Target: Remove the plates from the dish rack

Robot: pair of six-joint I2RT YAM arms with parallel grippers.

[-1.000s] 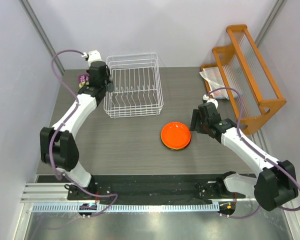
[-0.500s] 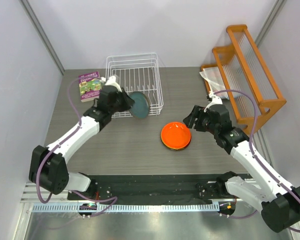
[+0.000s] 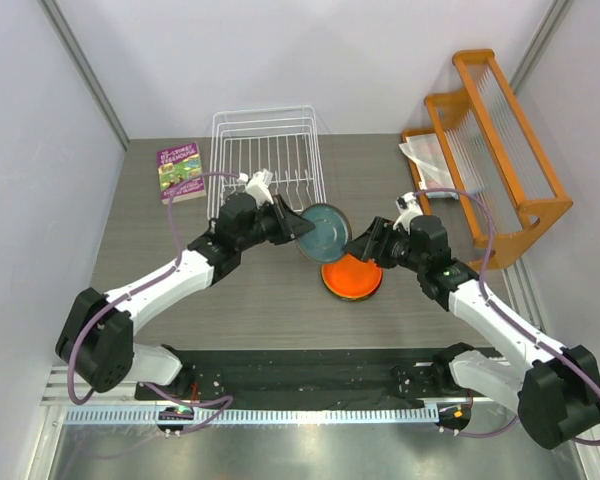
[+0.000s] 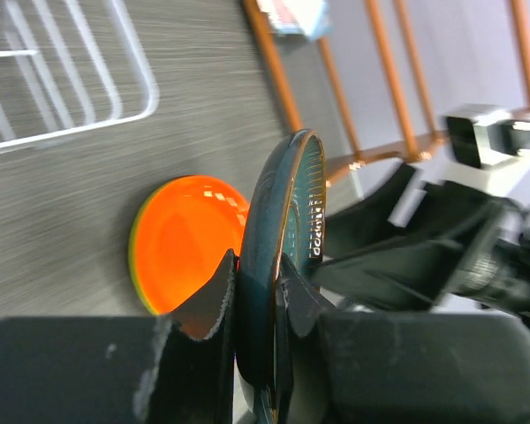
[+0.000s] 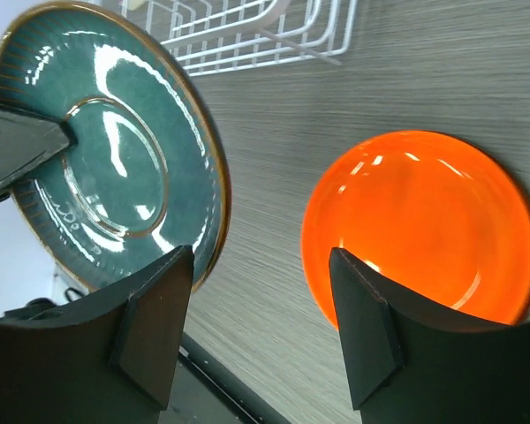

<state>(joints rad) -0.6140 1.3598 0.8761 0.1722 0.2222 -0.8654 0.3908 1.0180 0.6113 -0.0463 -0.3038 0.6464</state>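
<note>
My left gripper (image 3: pixel 292 228) is shut on the rim of the dark teal-grey plate (image 3: pixel 326 230) and holds it on edge in the air, just left of the orange plate (image 3: pixel 352 276). The left wrist view shows the teal plate (image 4: pixel 278 221) pinched between my fingers, the orange plate (image 4: pixel 187 240) on the table behind. My right gripper (image 3: pixel 368 243) is open and empty, close to the teal plate (image 5: pixel 106 150) and above the orange plate (image 5: pixel 424 225). The white wire dish rack (image 3: pixel 268 165) holds no plates. A lime green rim shows under the orange plate. The dark red plate is out of view.
A purple book (image 3: pixel 180 170) lies left of the rack. An orange wooden rack with clear slats (image 3: pixel 500 140) stands at the far right, with a clear plastic bag (image 3: pixel 422 155) beside it. A black mat runs along the near edge.
My left gripper has carried the teal plate from the rack rightward to beside the orange plate. My right gripper has moved left toward the teal plate.
</note>
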